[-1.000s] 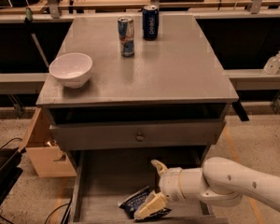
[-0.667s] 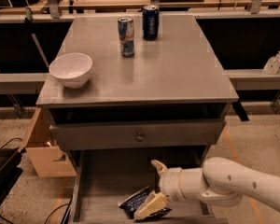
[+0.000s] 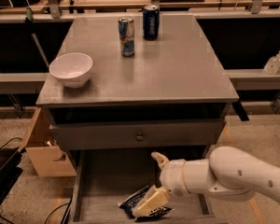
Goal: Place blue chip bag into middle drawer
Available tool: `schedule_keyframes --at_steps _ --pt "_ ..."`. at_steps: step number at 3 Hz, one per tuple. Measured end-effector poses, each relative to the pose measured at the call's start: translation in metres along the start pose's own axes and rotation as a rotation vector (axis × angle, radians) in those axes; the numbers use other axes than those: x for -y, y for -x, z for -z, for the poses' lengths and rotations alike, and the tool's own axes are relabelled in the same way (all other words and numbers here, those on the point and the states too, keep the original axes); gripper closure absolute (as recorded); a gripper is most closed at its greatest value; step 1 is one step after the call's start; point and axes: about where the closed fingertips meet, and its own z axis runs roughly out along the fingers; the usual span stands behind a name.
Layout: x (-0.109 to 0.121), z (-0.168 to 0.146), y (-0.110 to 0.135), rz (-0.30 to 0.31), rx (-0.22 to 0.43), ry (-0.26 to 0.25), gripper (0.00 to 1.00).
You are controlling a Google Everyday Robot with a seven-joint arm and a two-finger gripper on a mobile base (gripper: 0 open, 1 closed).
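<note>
Grey cabinet top fills the upper view, with a white bowl at its left edge and two cans near the far edge: a slim silver-blue can and a dark-blue can just beside it. Under the closed drawer front with its round knob, the middle drawer stands open. The white arm comes in from the right. The gripper sits low inside the drawer, jaws spread wide, one finger pointing up and the other lying across the blue chip bag. The bag lies flat on the drawer floor, near the front edge.
</note>
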Motion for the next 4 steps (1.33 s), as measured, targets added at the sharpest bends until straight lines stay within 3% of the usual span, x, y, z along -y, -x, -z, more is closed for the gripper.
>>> schedule_keyframes --at_steps 1,2,3,4 --pt "-0.003 0.064 0.047 0.031 0.01 -0.089 0.0" --pt "0.007 0.131 0.098 0.067 0.124 -0.186 0.0" --pt "0.039 0.209 0.139 0.123 0.305 -0.325 0.0" --pt "0.058 0.262 0.17 0.173 0.432 -0.451 0.0"
